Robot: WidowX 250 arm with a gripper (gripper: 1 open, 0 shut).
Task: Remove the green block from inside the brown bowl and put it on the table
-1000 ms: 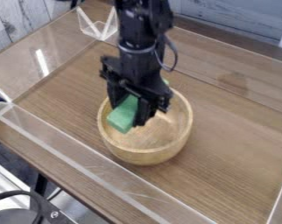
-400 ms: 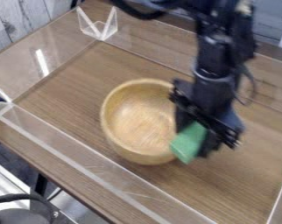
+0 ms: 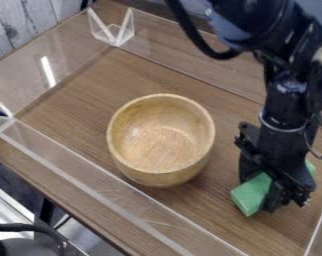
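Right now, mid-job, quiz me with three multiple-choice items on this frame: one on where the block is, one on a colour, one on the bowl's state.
1. Where is the green block?
A. Inside the brown bowl
B. Right of the bowl, at the gripper
C. Behind the bowl, by the far wall

2. What colour is the block?
A. Green
B. Red
C. Blue

3. What state is the brown bowl in?
A. Upside down
B. Upright, holding the block
C. Upright and empty

Answers:
1 B, the block sits between the fingers of the gripper, low over the table.
2 A, it is bright green.
3 C, its bare inside shows.
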